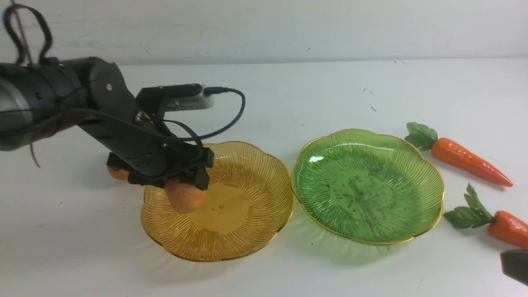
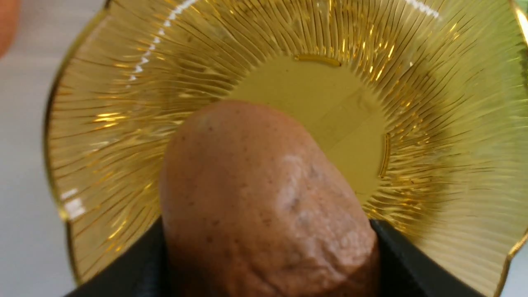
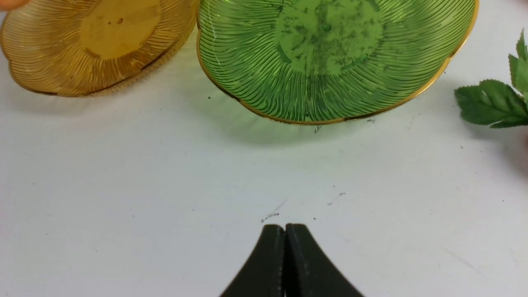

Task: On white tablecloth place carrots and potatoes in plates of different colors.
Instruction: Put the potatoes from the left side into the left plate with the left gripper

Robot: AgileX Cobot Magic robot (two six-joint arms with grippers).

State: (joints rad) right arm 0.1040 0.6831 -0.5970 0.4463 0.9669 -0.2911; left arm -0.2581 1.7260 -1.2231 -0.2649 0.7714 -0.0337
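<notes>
My left gripper (image 1: 187, 181) is shut on a tan potato (image 1: 185, 196) and holds it over the left part of the amber-yellow plate (image 1: 251, 165). In the left wrist view the potato (image 2: 255, 198) fills the space between the black fingers (image 2: 408, 264), above the plate (image 2: 433, 103). A second potato (image 1: 117, 173) lies on the white tablecloth (image 1: 309, 95) behind the left arm, mostly hidden. The green plate (image 1: 367, 185) stands empty to the right. Two carrots (image 1: 466, 159) (image 1: 505, 225) lie right of it. My right gripper (image 3: 284, 231) is shut and empty, high over the cloth in front of the green plate (image 3: 330, 53).
The right gripper's black tip (image 1: 515, 266) shows at the front right corner, close to the nearer carrot. Carrot leaves (image 3: 495, 101) show in the right wrist view. The two plates almost touch. A white wall runs along the back edge.
</notes>
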